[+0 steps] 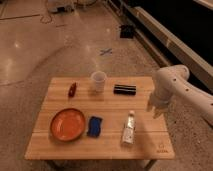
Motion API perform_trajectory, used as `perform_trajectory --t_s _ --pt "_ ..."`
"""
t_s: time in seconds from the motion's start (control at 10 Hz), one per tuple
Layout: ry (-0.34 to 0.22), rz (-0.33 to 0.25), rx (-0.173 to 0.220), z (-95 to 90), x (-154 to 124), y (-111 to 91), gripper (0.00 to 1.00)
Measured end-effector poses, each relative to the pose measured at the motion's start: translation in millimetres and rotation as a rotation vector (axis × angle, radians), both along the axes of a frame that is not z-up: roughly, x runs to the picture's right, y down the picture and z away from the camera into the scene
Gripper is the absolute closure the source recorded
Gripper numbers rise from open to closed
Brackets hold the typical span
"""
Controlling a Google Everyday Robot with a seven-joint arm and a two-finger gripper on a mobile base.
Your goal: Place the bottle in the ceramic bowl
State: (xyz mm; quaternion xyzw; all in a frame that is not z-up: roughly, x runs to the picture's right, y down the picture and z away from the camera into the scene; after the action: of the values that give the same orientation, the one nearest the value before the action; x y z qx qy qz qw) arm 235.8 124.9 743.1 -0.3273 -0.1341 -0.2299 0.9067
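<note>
We're in what looks like a robot lab or test hall, polished concrete floor (30,45) with a blue tape cross (105,51) beyond the far edge of the table (110,105), gripper (154,108) hanging over its right edge.
</note>
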Motion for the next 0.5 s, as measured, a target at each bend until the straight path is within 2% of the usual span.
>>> perform_trajectory --t_s 0.2,0.3,0.5 --pt "-0.012 -0.002 -0.001 5.0 -8.0 4.7 0.55" --pt "-0.013 -0.003 0.004 9.1 -5.4 1.3 0.55" --pt "-0.009 -0.004 -0.007 9.2 11.2 8.8 0.55"
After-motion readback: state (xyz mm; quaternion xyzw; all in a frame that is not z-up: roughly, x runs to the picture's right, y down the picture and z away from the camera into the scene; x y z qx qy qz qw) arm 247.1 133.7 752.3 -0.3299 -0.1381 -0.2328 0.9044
